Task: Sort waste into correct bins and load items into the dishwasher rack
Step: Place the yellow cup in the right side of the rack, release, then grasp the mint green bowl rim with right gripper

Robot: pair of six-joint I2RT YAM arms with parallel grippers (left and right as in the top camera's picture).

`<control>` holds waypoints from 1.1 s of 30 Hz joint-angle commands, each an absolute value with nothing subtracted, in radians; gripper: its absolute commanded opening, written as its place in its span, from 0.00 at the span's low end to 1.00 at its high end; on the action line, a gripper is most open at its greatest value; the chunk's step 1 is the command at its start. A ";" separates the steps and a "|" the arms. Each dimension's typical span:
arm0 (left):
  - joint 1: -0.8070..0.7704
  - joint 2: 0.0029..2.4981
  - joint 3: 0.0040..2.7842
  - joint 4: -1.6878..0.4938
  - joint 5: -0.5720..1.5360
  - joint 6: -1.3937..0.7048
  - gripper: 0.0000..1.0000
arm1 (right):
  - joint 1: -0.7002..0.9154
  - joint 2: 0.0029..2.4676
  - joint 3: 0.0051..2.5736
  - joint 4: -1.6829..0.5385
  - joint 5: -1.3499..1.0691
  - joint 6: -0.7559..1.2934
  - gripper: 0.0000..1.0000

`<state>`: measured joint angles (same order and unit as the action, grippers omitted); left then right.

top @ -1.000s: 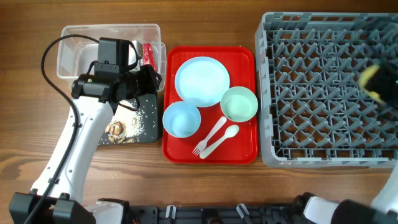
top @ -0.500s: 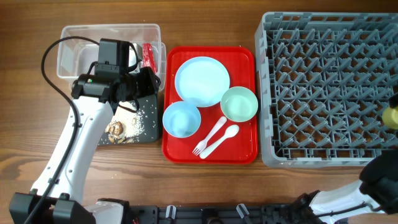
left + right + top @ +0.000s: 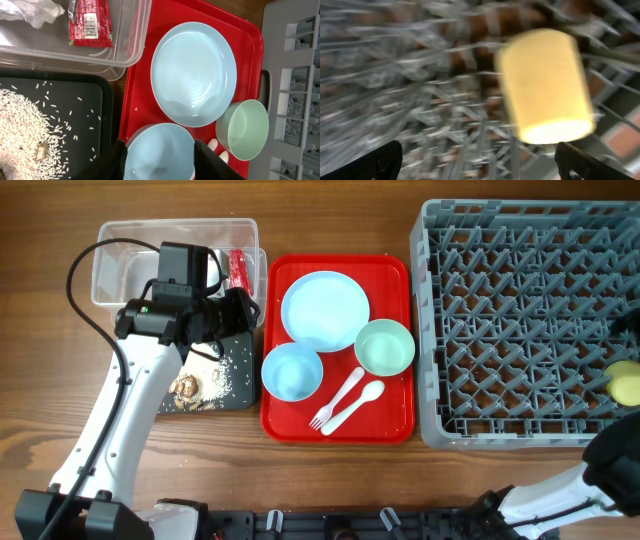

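Observation:
My left gripper [image 3: 162, 161] is open and empty, held high, its fingers framing the blue bowl [image 3: 159, 152] on the red tray. The pale blue plate [image 3: 324, 310], blue bowl [image 3: 291, 371], teal bowl [image 3: 384, 347], fork [image 3: 338, 400] and spoon [image 3: 360, 400] lie on that tray. The red wrapper [image 3: 89, 22] and white tissue [image 3: 35, 10] lie in the clear tub [image 3: 120, 250]. Rice [image 3: 25, 125] lies in the black tray [image 3: 245, 395]. The yellow cup [image 3: 625, 381] is in the grey rack [image 3: 520, 330] at its right edge. My right gripper [image 3: 480, 162] is open, apart from the cup [image 3: 545, 85]; that view is blurred.
The red tray [image 3: 390, 430] sits between the bins and the rack. The left arm and its cable hang over the tub and the black tray. A brown food scrap [image 3: 185, 387] lies in the black tray. Bare wooden table shows in front.
The yellow cup has moved along the rack's right edge toward the front, and the right gripper no longer holds it. The left arm has not moved.

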<state>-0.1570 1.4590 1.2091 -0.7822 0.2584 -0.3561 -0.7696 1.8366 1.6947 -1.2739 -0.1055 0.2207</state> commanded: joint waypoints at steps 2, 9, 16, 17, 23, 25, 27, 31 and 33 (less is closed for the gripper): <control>-0.159 1.453 1.212 -0.791 0.233 -0.344 0.51 | -0.658 1.675 1.747 -1.239 -0.455 0.011 0.99; -0.159 1.453 1.212 -0.813 0.233 -0.344 0.53 | -0.169 1.663 1.742 -1.240 -0.451 -0.303 0.95; -0.159 1.453 1.212 -0.832 0.234 -0.344 0.53 | 0.182 1.847 1.742 -1.186 -0.152 -0.363 0.98; -0.159 1.453 1.212 -0.832 0.234 -0.344 0.54 | 0.194 1.871 1.742 -1.188 -0.150 -0.363 0.98; -0.159 1.453 1.212 -0.832 0.234 -0.344 0.54 | 0.246 2.034 1.742 -1.182 -0.136 -0.321 0.96; -0.159 1.453 1.212 -0.832 0.234 -0.344 0.54 | 0.246 2.069 1.742 -1.175 -0.083 -0.282 0.95; -0.159 1.453 1.212 -0.832 0.233 -0.344 0.54 | 0.246 2.097 1.740 -1.175 -0.079 -0.283 0.95; -0.159 1.453 1.212 -0.832 0.233 -0.344 0.54 | 0.249 2.124 1.734 -1.182 -0.136 -0.285 0.89; -0.159 1.453 1.212 -0.832 0.233 -0.344 0.54 | 0.249 2.125 1.706 -1.172 -0.135 -0.279 0.88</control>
<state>-0.1570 1.4590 1.2091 -0.8307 0.2432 -0.3531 0.2550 2.0911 1.7397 -1.1728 -0.1486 -0.2996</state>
